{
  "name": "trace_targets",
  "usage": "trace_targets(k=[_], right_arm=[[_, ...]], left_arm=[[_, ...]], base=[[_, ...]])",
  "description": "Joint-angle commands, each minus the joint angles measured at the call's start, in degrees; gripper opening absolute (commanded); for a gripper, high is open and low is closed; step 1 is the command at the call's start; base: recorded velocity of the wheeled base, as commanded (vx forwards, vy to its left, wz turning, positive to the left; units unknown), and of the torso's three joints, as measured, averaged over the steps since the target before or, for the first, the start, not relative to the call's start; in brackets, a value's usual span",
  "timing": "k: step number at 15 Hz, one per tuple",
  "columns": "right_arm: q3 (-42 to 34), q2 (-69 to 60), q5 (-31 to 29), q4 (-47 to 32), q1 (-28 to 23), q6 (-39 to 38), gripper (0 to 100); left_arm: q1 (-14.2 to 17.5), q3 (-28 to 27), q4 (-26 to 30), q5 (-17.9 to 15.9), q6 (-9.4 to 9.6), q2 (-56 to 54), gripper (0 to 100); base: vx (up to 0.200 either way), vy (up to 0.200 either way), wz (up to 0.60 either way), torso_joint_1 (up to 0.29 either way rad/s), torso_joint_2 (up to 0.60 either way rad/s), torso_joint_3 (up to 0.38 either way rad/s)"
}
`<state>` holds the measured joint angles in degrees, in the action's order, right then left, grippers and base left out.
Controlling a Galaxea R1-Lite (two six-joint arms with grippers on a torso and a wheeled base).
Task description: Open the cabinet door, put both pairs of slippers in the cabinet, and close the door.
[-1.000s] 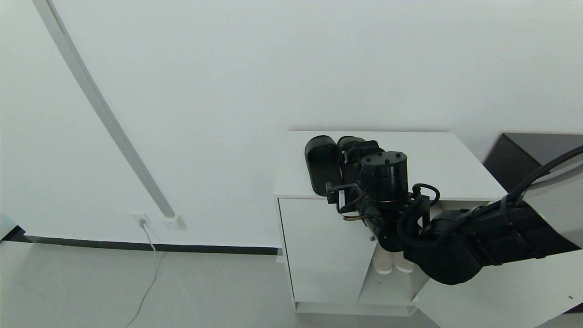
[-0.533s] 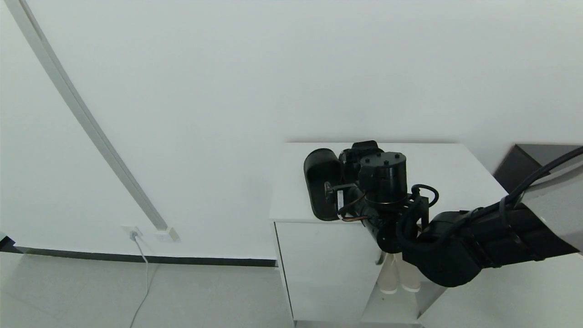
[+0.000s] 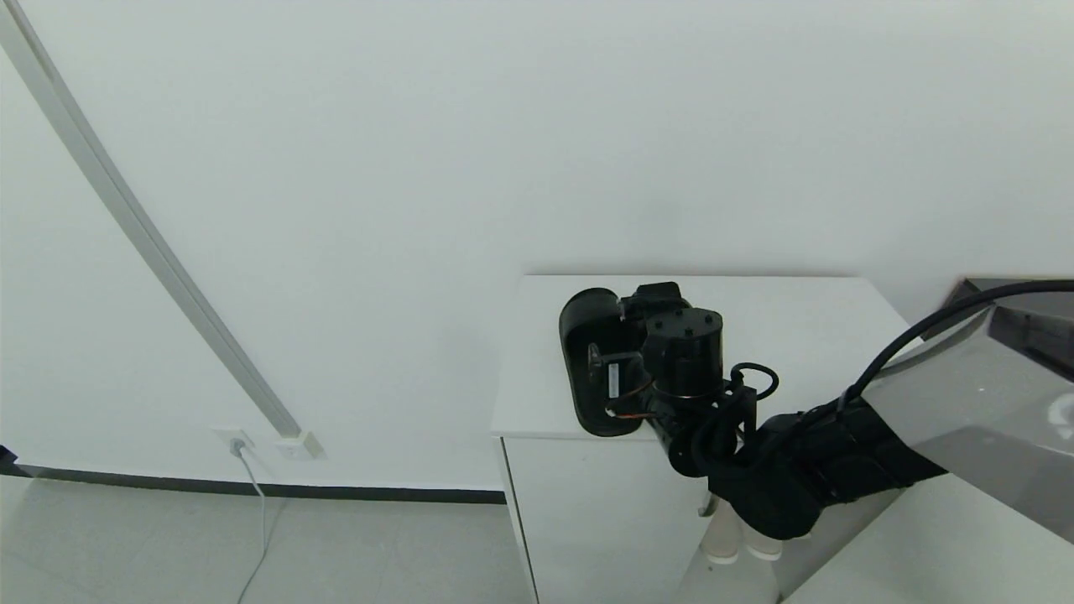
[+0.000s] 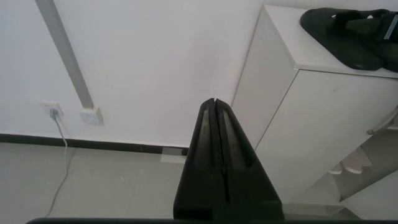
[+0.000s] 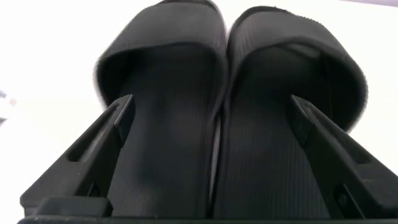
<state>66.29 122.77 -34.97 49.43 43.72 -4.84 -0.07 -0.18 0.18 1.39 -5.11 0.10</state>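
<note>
Since the cabinet door [image 3: 940, 562] stands swung open at the near right, the first step looks done. The job seems about half through: one pair appears stowed, the other has yet to go in, and the door has yet to be closed. Nearest, the left tool [image 4: 214, 109] hangs off to the left of the cabinet [image 3: 797, 335], its fingers pressed together with nothing between them. Just past the door, the open right-hand compartment [image 3: 826, 524] holds two pale rounded things [image 3: 742, 545] standing side by side. They are probably the first pair of slippers, though too little of them shows to be sure. The closed left panel [image 3: 587, 520] hides whatever lies behind it. Farther off, the black slippers [image 3: 591, 335] lie side by side on the cabinet's top, at its near left edge. The right tool [image 5: 210, 102] sits over them with its fingers [image 5: 93, 155] spread wide, one above each slipper. Whether they touch the slippers I cannot tell. This pair probably needs gripping and carrying down into the open compartment.
</note>
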Motion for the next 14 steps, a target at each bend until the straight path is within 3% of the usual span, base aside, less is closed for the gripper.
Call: trace_targets(k=[1, 9, 14], right_arm=[[1.4, 2.7, 0.0, 0.8, -0.6, 0.1, 100], [13.3, 9.6, 0.3, -1.8, -4.7, 2.0, 100], [16.5, 10.7, 0.3, -2.7, -4.9, 2.1, 100]], left_arm=[[0.1, 0.0, 0.0, 0.0, 0.01, 0.0, 0], [0.1, 0.0, 0.0, 0.1, 0.19, 0.0, 0], [0.0, 0.0, 0.0, 0.1, 0.19, 0.0, 0]], base=[[0.000, 0.000, 0.00, 0.000, 0.00, 0.000], [0.000, 0.000, 0.00, 0.000, 0.00, 0.000], [0.000, 0.000, 0.00, 0.000, 0.00, 0.000]])
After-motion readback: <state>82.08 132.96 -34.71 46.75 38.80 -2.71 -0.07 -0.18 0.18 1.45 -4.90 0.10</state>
